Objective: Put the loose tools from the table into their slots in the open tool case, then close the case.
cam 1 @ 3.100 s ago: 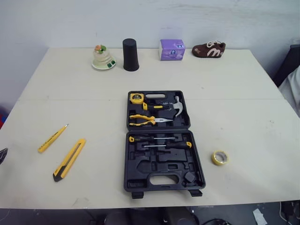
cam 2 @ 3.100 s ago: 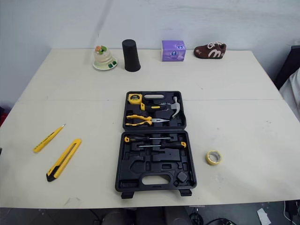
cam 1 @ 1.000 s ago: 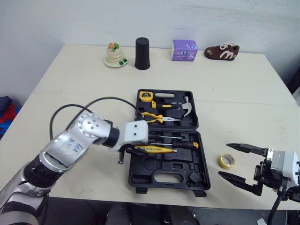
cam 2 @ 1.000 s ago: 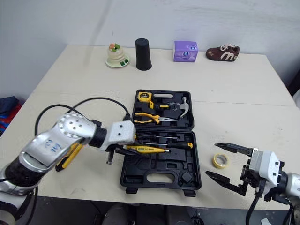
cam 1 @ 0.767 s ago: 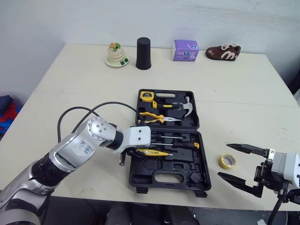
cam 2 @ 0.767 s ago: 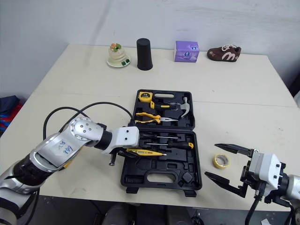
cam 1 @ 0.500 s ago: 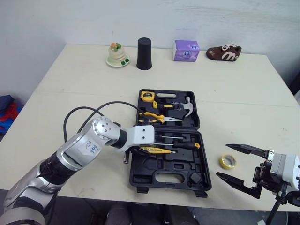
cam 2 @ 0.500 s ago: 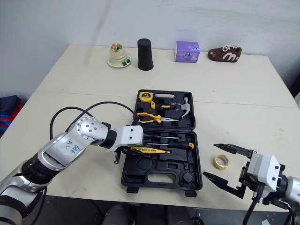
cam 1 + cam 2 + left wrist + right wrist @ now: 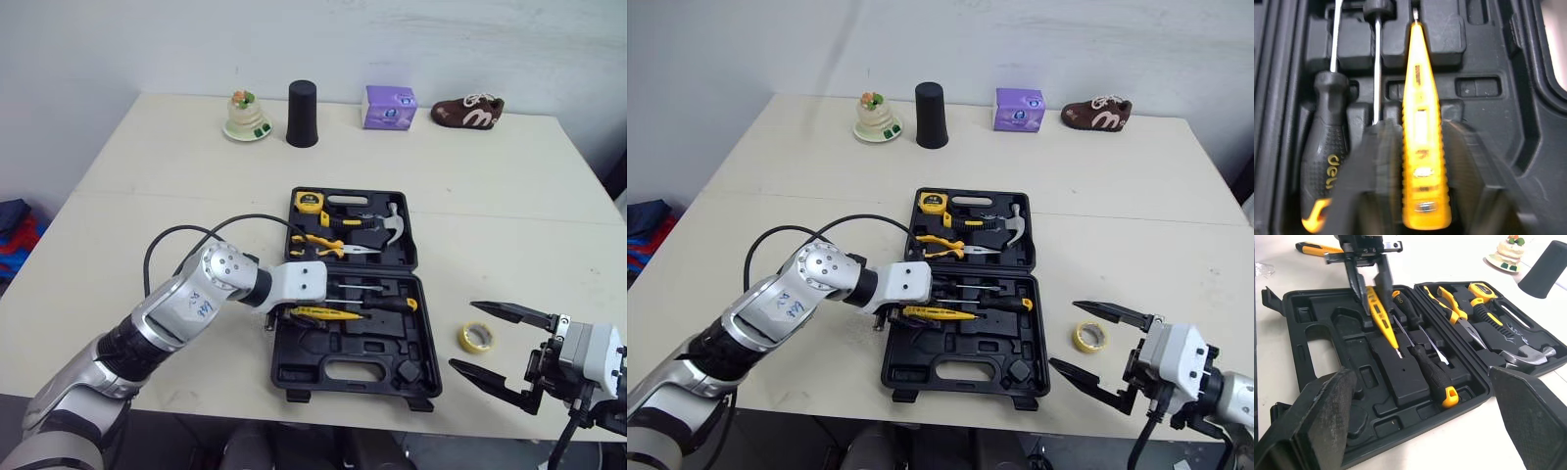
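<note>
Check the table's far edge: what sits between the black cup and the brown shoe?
A purple box sits between the black cup and the brown shoe, apart from both, as the left eye view shows.

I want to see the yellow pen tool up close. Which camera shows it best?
The left wrist view: the yellow pen tool looks big and whole there, between the left gripper's fingers. The right wrist view shows it smaller, from the side. The eye views show it tiny.

Pale cream table (image 9: 118,196), plain white wall (image 9: 196,39) behind it, dark floor (image 9: 470,452) below the near edge
</note>
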Available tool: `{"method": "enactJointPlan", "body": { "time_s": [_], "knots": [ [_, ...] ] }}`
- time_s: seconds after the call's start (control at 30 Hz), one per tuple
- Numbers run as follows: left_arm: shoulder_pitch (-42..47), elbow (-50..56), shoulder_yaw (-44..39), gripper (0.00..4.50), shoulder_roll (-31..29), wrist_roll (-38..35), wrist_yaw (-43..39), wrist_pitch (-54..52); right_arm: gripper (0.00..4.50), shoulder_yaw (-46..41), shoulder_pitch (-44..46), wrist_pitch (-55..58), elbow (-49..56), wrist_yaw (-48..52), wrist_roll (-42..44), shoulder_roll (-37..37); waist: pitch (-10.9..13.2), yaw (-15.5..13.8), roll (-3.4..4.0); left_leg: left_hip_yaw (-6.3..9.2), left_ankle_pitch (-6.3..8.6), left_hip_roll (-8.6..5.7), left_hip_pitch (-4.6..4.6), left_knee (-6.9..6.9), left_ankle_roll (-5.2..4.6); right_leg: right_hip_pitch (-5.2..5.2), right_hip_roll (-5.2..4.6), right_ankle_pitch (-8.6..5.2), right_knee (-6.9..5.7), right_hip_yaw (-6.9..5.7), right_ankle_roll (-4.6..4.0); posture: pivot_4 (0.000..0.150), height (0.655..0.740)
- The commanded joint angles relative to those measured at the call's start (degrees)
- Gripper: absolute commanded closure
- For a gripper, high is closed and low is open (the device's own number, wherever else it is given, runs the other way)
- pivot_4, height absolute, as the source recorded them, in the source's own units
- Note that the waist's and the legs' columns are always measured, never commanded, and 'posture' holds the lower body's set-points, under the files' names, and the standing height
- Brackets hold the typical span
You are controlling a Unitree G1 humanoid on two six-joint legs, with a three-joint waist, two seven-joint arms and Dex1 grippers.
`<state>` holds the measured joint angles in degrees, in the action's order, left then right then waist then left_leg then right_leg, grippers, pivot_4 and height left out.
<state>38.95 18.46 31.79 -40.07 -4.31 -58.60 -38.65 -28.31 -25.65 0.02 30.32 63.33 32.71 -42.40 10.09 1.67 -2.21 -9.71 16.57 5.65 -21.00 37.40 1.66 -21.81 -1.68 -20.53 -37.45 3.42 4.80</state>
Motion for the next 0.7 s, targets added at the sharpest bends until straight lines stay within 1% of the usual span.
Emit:
{"method": "enactJointPlan", "body": {
  "time_s": [0.03, 0.1, 0.2, 0.23, 0.27, 0.3, 0.33, 0.37, 0.4, 0.43, 0.57, 0.7],
  "knots": [
    [-2.3, -2.1, -4.8, 1.67, 2.0, -2.6, -0.4, 6.1, 0.0, -0.1, 0.1, -0.9, 0.9, 0.0, 0.2, 0.3, 0.0, 0.0, 0.0, 0.0, 0.0, 0.0, 0.0, 0.0, 0.0, 0.0, 0.0, 0.0, 0.01, 0.0, 0.0, 0.15, 0.74],
    [-3.2, -3.7, -7.5, 1.67, 2.4, -4.5, -2.3, 10.8, 0.0, 0.2, 0.4, -1.0, 0.6, 0.1, 0.0, 0.3, 0.0, 0.0, -0.01, 0.03, 0.0, 0.03, -0.08, 0.03, -0.01, -0.05, 0.01, 0.0, 0.01, -0.03, 0.0, 0.15, 0.74],
    [-5.5, -7.6, -13.1, 1.67, 4.1, -8.6, -5.5, 24.2, 0.0, 0.6, 0.9, -1.4, -0.3, 0.3, -0.3, 0.3, 0.0, 0.0, 0.0, 0.02, 0.0, 0.03, -0.07, 0.03, 0.0, -0.07, 0.0, 0.0, -0.01, -0.04, 0.0, 0.15, 0.74],
    [-6.5, -9.4, -14.9, 2.19, 5.0, -10.1, -6.8, 28.6, 0.0, 0.8, 1.1, -1.6, -0.6, 0.4, -0.4, 0.4, 0.0, 0.0, 0.03, 0.03, 0.0, 0.03, -0.08, 0.03, 0.0, -0.06, -0.01, 0.0, 0.0, -0.05, 0.0, 0.15, 0.74],
    [-7.4, -10.8, -16.4, 2.49, 5.8, -11.6, -7.6, 30.0, 0.0, 0.9, 1.2, -1.7, -0.9, 0.5, -0.5, 0.5, 0.0, 0.0, 0.04, 0.02, 0.0, 0.02, -0.04, 0.02, -0.01, -0.02, -0.04, 0.0, 0.01, -0.04, 0.0, 0.15, 0.74],
    [-8.0, -11.8, -17.3, 2.95, 6.4, -12.5, -8.2, 30.9, 0.0, 1.0, 1.3, -1.8, -1.1, 0.5, -0.6, 0.5, 0.0, 0.0, 0.04, -0.02, 0.03, 0.01, -0.03, 0.02, -0.06, -0.01, -0.05, 0.0, 0.01, -0.03, 0.0, 0.15, 0.74],
    [-8.5, -13.0, -17.5, 3.5, 7.0, -12.3, -8.3, 32.6, 0.0, 1.2, 1.4, -2.0, -1.4, 0.6, -0.7, 0.6, 0.0, 0.0, 0.04, -0.01, 0.04, 0.01, -0.04, 0.04, -0.07, 0.0, -0.04, 0.0, 0.02, -0.04, 0.0, 0.15, 0.74],
    [-8.8, -13.8, -17.7, 3.83, 7.4, -12.0, -8.5, 33.9, 0.0, 1.3, 1.5, -2.1, -1.5, 0.7, -0.9, 0.7, 0.0, 0.0, 0.04, -0.01, 0.04, 0.0, -0.04, 0.03, -0.07, 0.0, -0.04, 0.01, 0.03, -0.03, 0.01, 0.15, 0.74],
    [-9.3, -14.8, -17.6, 4.25, 8.2, -11.4, -7.7, 34.9, 0.0, 1.4, 1.5, -2.3, -1.7, 0.6, -1.0, 0.8, 0.0, 0.0, 0.04, -0.01, 0.04, 0.0, -0.04, 0.03, -0.07, 0.0, -0.04, 0.01, 0.03, -0.04, 0.01, 0.15, 0.74],
    [-9.8, -15.7, -17.5, 4.47, 9.0, -11.0, -6.9, 35.1, 0.0, 1.6, 1.6, -2.5, -1.8, 0.6, -1.1, 0.9, 0.0, 0.0, 0.04, 0.0, 0.04, 0.0, -0.05, 0.04, -0.08, 0.0, -0.03, 0.01, 0.04, -0.04, 0.01, 0.15, 0.74],
    [-11.4, -17.2, -16.0, 4.47, 11.0, -8.6, -4.4, 33.5, 0.0, 1.9, 1.7, -2.8, -2.1, 0.4, -1.4, 1.2, 0.0, 0.0, 0.03, 0.01, 0.05, -0.01, -0.06, 0.05, -0.1, 0.0, -0.03, 0.02, 0.04, -0.04, 0.03, 0.15, 0.74],
    [-12.7, -17.9, -13.4, 4.47, 10.5, -4.5, -3.3, 32.3, 0.0, 1.9, 1.5, -3.2, -2.6, 0.4, -1.5, 1.3, 0.0, 0.0, 0.04, 0.02, 0.06, 0.0, -0.06, 0.03, -0.09, 0.0, -0.02, 0.02, 0.05, -0.04, 0.03, 0.15, 0.74]
  ]
}}
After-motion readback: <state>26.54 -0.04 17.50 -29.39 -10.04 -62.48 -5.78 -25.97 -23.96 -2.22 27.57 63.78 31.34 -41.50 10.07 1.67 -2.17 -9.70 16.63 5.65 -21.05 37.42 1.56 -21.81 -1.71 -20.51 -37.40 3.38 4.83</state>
